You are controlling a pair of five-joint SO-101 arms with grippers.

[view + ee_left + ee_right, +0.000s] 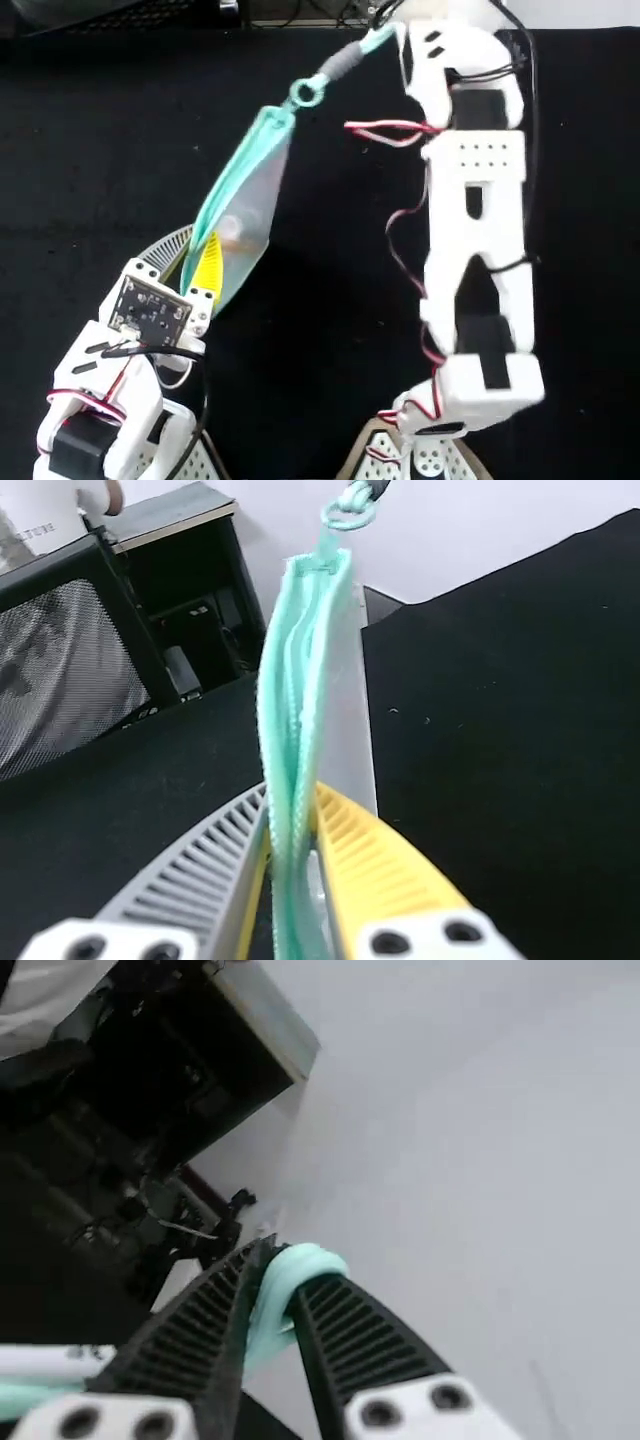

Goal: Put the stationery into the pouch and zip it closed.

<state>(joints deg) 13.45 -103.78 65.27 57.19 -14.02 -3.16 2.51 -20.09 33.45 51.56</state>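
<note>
**Pouch stretched taut between both grippers; either grip may slip**

High view: the pouch (245,205) stretches across the black table (100,150). Its lower end is pinched in the left gripper (200,275), and its teal strap (375,42) is clamped by the right gripper (392,35). Left wrist view: grey and yellow fingers (380,865) squeeze the zipper edge, and a harder pull could probably drag it free. Right wrist view: the strap sits close to the fingertips (245,1260), so it might pop out.

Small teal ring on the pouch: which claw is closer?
Right. The right gripper clamps the strap beside the small teal ring; the left gripper holds the translucent pouch at its opposite end.
</note>
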